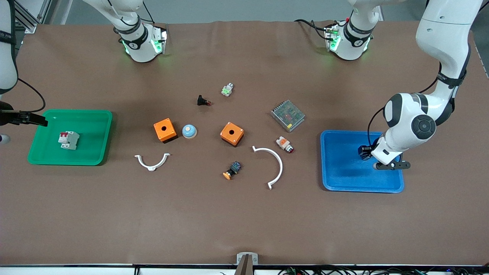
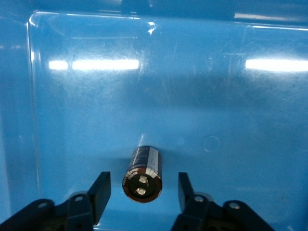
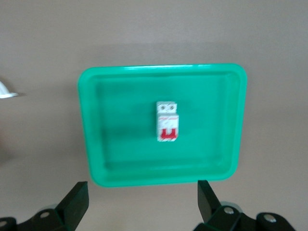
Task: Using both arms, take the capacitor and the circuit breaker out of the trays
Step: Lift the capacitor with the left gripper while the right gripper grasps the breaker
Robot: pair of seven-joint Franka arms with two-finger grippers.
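**White arms, black claws**

Both Franka arms wear glossy white shells with black joint bands and black cables running along their links. The bases glow green at their rings. The left arm shows a round dark grey joint cap. The left claw (image 2: 143, 198) and right claw (image 3: 143, 208) have matte black fingers with small silver screws at the knuckles.

left arm: bending down, wrist sitting low | left gripper (image 2: 142, 192): fingers standing apart, gripping nothing | right gripper (image 3: 142, 204): hanging high, fingers standing wide apart
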